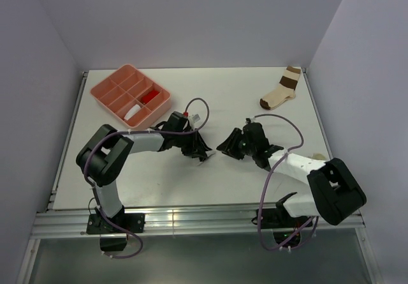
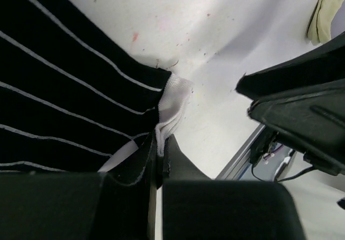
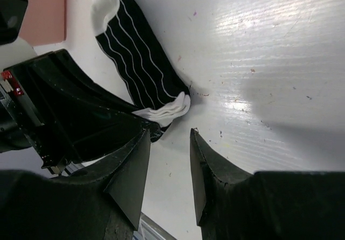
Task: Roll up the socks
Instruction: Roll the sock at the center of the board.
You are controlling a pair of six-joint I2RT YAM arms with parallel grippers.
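The black sock with thin white stripes (image 3: 141, 62) lies flat on the white table, its white end (image 3: 166, 109) toward me. My left gripper (image 2: 160, 149) is shut on that white end (image 2: 171, 102), and the striped body (image 2: 64, 100) spreads to the left. In the top view the left gripper (image 1: 195, 146) covers most of the sock. My right gripper (image 3: 169, 134) is open and empty, just to the right of the white end, not touching it; it also shows in the top view (image 1: 231, 145). A white piece (image 1: 132, 112) and a red piece (image 1: 150, 96) lie in tray compartments.
A pink compartment tray (image 1: 108, 87) stands at the back left. A cream sock with broad brown bands (image 1: 282, 90) lies at the back right. A pale yellowish lump (image 2: 322, 13) sits near the table's right edge, behind my right arm.
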